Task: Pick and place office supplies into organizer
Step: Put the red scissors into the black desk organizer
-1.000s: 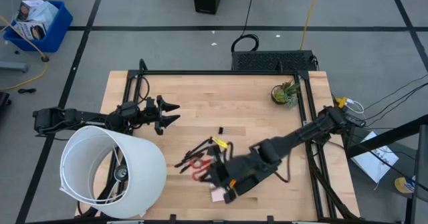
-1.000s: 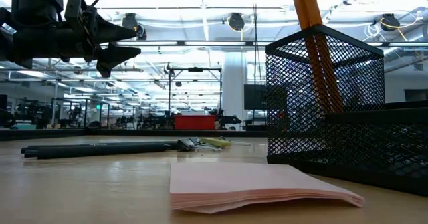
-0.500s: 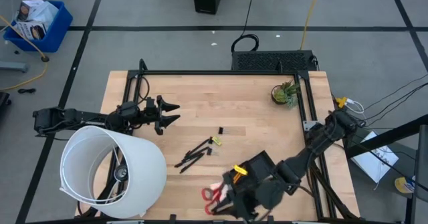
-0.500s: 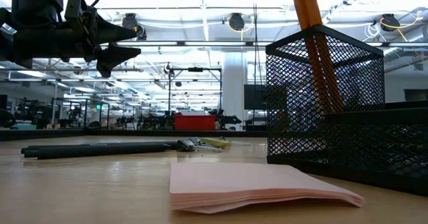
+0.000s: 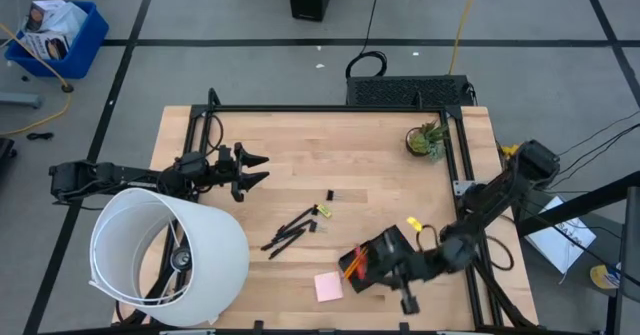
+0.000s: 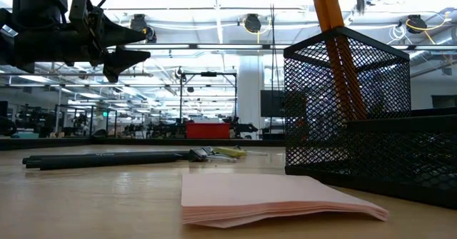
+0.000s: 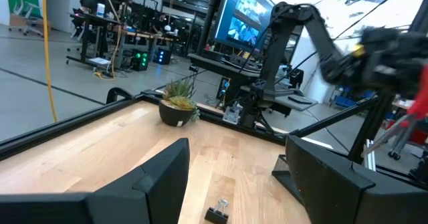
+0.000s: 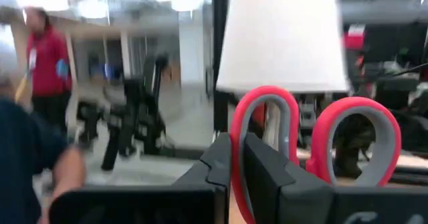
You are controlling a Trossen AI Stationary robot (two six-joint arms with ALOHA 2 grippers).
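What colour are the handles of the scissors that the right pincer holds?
Red outside, grey inside the loops; the scissors show best in the right wrist view.

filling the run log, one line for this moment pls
left gripper: open, waiting | right gripper: shut on red-handled scissors, above organizer | pink pad: on table

The organizer sits near the table's front right, the pad just left of it. Pens lie mid-table, 1 clip behind them. The plant stands at the back right, the lampshade front left.
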